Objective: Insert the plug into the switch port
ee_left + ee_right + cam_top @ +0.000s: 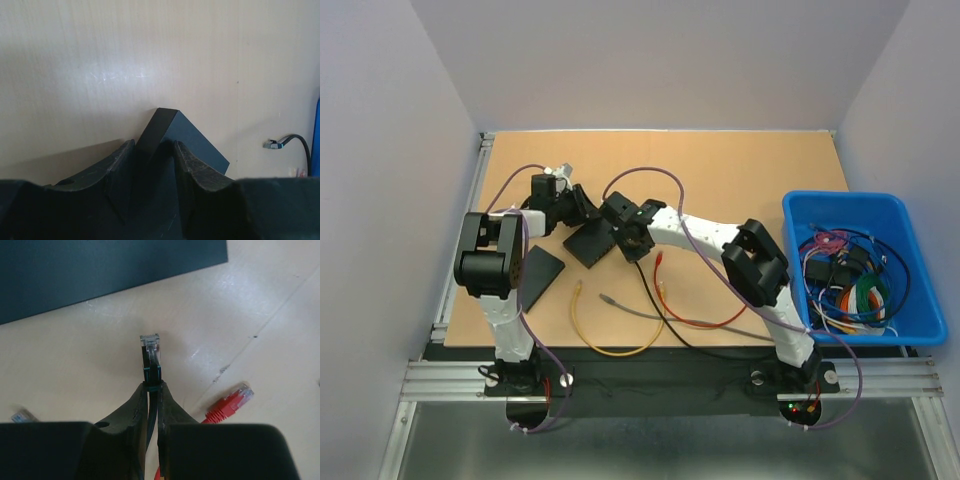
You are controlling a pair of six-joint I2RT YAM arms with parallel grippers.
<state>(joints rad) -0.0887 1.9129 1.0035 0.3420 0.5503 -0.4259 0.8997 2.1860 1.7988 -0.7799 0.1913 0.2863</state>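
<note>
From above, the switch (592,243) is lying on the surface (720,170) left of centre, with the left jaws reaching it from its far side and the right jaws hanging just beside its right edge. The black cable (653,300) is trailing back from them toward the near edge. The plug itself is too small to make out here.

In the left wrist view, the left jaws are standing partly apart and closing on a raised corner of the switch (170,135), one finger to each side. The box is looking rigid and probably light enough to skid (hence the need for bracing).

In the right wrist view, the right jaws are pressing almost together on the black cable (151,390), just behind the boot. The plug (150,342) is sticking out ahead of them, clear of the surface and short of the switch (100,270). A red plug (231,404) is lying nearby. I am judging the held plug to be light, hard and slick, with a fragile latch, while its cable is limp. That makes a hold close behind the boot the best way of keeping the tip from wagging.
</note>
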